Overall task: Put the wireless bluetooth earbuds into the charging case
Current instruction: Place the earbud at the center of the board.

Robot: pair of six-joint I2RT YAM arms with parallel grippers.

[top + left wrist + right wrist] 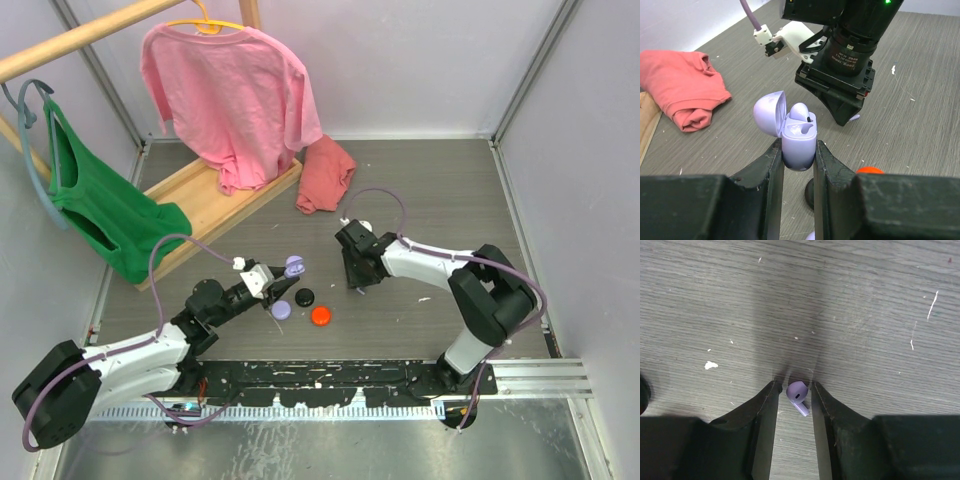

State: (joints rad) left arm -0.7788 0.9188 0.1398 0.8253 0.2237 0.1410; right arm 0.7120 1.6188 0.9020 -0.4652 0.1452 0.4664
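**Operator:** What do my left fingers have?

**Observer:** Your left fingers (771, 170) pinch the lavender charging case (799, 142), one finger on each side of its lower half. They hold it up from the surface (920, 115). The lid (769, 114) stands open and is tipped to the left in your wrist view. The seated earbud (800, 111), also lavender, sits in one well of the case.

**Operator:** And my right fingers?

**Observer:** Your right fingers (767, 405) are a little spread, with the tips down at the surface. The loose earbud (797, 394) lies flat between them. You can see a thin dark gap on its left side. On the other side I cannot tell if the finger touches it. This earbud is to the right of the case and well apart from it.

**Operator:** What else lies around the case?

**Observer:** Three round pucks lie on the near side of the case, toward the arm bases. The black puck is nearest to the case, the lavender puck is beside it, and the orange-red puck (321, 316) is farthest to the right. On the far side of the case lies a crumpled coral cloth (325, 175). Far to the left of the case, a pink shirt (225, 95) and a green garment (100, 215) hang over a wooden rack (215, 205).
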